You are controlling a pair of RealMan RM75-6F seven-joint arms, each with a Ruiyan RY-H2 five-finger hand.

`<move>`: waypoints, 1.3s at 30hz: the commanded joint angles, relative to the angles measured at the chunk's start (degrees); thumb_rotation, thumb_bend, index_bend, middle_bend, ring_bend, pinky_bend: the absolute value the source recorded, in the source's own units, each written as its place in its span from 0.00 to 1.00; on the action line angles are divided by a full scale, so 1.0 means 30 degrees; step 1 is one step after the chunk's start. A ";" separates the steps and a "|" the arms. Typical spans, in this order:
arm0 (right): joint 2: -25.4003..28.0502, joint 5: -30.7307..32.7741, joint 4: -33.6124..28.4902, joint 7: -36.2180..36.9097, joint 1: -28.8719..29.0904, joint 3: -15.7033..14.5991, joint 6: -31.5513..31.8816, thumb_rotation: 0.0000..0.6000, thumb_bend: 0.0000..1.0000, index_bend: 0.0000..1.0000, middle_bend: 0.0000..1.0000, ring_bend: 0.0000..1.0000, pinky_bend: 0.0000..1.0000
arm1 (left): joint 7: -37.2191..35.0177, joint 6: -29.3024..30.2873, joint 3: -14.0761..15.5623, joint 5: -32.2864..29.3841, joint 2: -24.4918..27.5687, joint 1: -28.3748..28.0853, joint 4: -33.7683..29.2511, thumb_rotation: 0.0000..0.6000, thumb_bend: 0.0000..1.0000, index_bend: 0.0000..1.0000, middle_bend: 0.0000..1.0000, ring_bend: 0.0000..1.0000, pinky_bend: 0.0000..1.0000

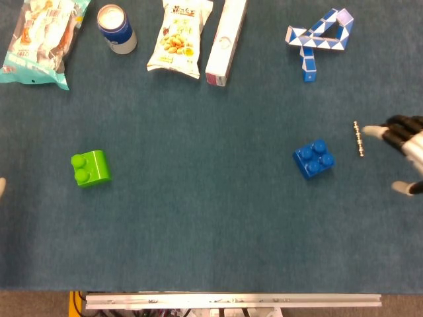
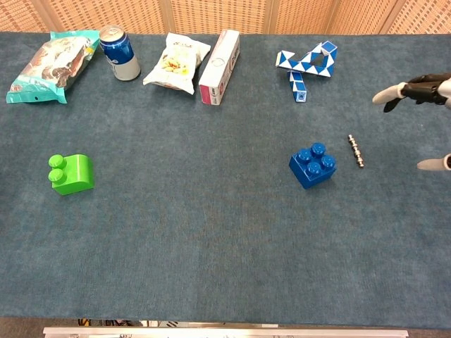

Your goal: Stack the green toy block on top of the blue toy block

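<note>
The green toy block (image 1: 90,168) (image 2: 71,174) sits on the blue carpeted table at the left. The blue toy block (image 1: 314,158) (image 2: 312,165) sits at the right, studs up. My right hand (image 1: 408,142) (image 2: 425,91) reaches in from the right edge, to the right of the blue block and apart from it. Its fingers are spread and hold nothing. Of my left hand only a pale tip (image 1: 1,187) shows at the left edge of the head view, well left of the green block.
A small beaded metal rod (image 1: 359,139) (image 2: 356,151) lies between the blue block and my right hand. Along the far edge are a snack bag (image 1: 39,39), a can (image 1: 116,28), a peanut bag (image 1: 178,36), a white box (image 1: 225,41) and a blue-white twist puzzle (image 1: 318,38).
</note>
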 commanded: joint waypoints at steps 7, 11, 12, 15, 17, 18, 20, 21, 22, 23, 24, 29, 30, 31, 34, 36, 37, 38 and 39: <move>-0.2270 0.0276 0.1158 -0.1596 0.1886 0.0283 -0.2212 1.00 0.00 0.16 0.27 0.17 0.27 | 0.0035 0.0008 0.0015 0.0084 -0.0031 0.0001 -0.0040 1.00 0.22 0.35 0.34 0.31 0.26; -0.3290 0.0761 0.1759 -0.1713 0.2461 0.0388 -0.2879 1.00 0.00 0.16 0.26 0.17 0.27 | -0.0026 0.0067 0.0021 0.0062 -0.0006 0.0060 -0.0056 1.00 0.22 0.35 0.34 0.31 0.26; -0.3469 0.0848 0.1903 -0.1713 0.2586 0.0401 -0.3016 1.00 0.00 0.16 0.26 0.17 0.27 | -0.0026 0.0061 0.0027 0.0052 0.0005 0.0066 -0.0070 1.00 0.22 0.35 0.34 0.31 0.26; -0.3981 0.1109 0.2319 -0.1666 0.3015 0.0387 -0.3536 1.00 0.00 0.16 0.26 0.17 0.27 | -0.0042 0.0026 0.0038 0.0065 0.0042 0.0060 -0.0114 1.00 0.22 0.35 0.34 0.31 0.26; -0.4300 0.1321 0.2628 -0.1686 0.3321 0.0390 -0.3929 1.00 0.00 0.15 0.25 0.16 0.27 | -0.0006 -0.0013 0.0026 0.0069 0.0046 0.0031 -0.0146 1.00 0.22 0.35 0.34 0.31 0.26; -0.4420 0.1433 0.2726 -0.1692 0.3445 0.0391 -0.4103 1.00 0.00 0.14 0.24 0.16 0.26 | 0.0006 -0.0018 0.0028 0.0086 0.0042 0.0024 -0.0155 1.00 0.22 0.35 0.34 0.31 0.26; -0.4696 0.1657 0.2944 -0.1735 0.3693 0.0390 -0.4412 1.00 0.00 0.13 0.23 0.15 0.26 | 0.0024 -0.0038 0.0021 0.0121 0.0029 -0.0002 -0.0160 1.00 0.22 0.35 0.34 0.31 0.26; -0.4820 0.1734 0.3035 -0.1774 0.3782 0.0383 -0.4511 1.00 0.00 0.13 0.23 0.14 0.25 | 0.0024 -0.0041 0.0022 0.0126 0.0029 -0.0004 -0.0164 1.00 0.22 0.35 0.34 0.31 0.26; -0.4944 0.1810 0.3122 -0.1802 0.3866 0.0370 -0.4606 1.00 0.00 0.13 0.22 0.14 0.25 | 0.0019 -0.0044 0.0027 0.0135 0.0033 -0.0003 -0.0171 1.00 0.22 0.35 0.34 0.31 0.26; -0.5105 0.1895 0.3230 -0.1822 0.3977 0.0343 -0.4729 1.00 0.00 0.13 0.22 0.14 0.25 | 0.0010 -0.0039 0.0029 0.0133 0.0037 0.0004 -0.0175 1.00 0.22 0.35 0.34 0.31 0.26; -0.5236 0.1943 0.3323 -0.1835 0.4059 0.0327 -0.4800 1.00 0.00 0.12 0.22 0.14 0.25 | 0.0007 -0.0024 0.0026 0.0126 0.0038 0.0013 -0.0169 1.00 0.22 0.35 0.34 0.31 0.26; -0.6022 0.2221 0.4060 -0.1939 0.4550 0.0202 -0.5326 1.00 0.00 0.12 0.22 0.14 0.24 | -0.0068 0.0017 0.0013 0.0043 0.0052 0.0065 -0.0096 1.00 0.22 0.35 0.34 0.31 0.26; -0.6143 0.2297 0.4188 -0.1951 0.4634 0.0184 -0.5436 1.00 0.00 0.12 0.22 0.14 0.24 | -0.0102 0.0037 0.0007 0.0022 0.0054 0.0082 -0.0084 1.00 0.22 0.35 0.34 0.31 0.26; -0.6290 0.2401 0.4372 -0.2021 0.4746 0.0172 -0.5579 1.00 0.00 0.12 0.22 0.14 0.24 | -0.0139 0.0067 -0.0003 -0.0002 0.0053 0.0104 -0.0054 1.00 0.22 0.35 0.34 0.31 0.26; -0.6681 0.2719 0.4808 -0.2161 0.4980 0.0179 -0.5865 1.00 0.00 0.12 0.22 0.14 0.24 | -0.0230 0.0109 -0.0020 -0.0071 0.0057 0.0150 0.0026 1.00 0.22 0.35 0.34 0.31 0.26; -0.6907 0.2901 0.5018 -0.2175 0.5129 0.0194 -0.6030 1.00 0.00 0.12 0.22 0.14 0.24 | -0.0267 0.0123 -0.0025 -0.0081 0.0070 0.0165 0.0063 1.00 0.22 0.35 0.34 0.31 0.26; -0.7060 0.2996 0.5168 -0.2218 0.5235 0.0189 -0.6150 1.00 0.00 0.12 0.22 0.14 0.24 | -0.0285 0.0097 -0.0027 -0.0107 0.0069 0.0162 0.0099 1.00 0.22 0.35 0.34 0.31 0.26; -0.7169 0.3079 0.5279 -0.2269 0.5320 0.0187 -0.6261 1.00 0.00 0.12 0.22 0.14 0.24 | -0.0297 0.0072 -0.0028 -0.0117 0.0073 0.0154 0.0117 1.00 0.22 0.35 0.34 0.31 0.26; -0.7274 0.3169 0.5377 -0.2324 0.5405 0.0185 -0.6379 1.00 0.00 0.12 0.22 0.14 0.24 | -0.0305 0.0054 -0.0024 -0.0111 0.0078 0.0147 0.0124 1.00 0.22 0.35 0.34 0.31 0.26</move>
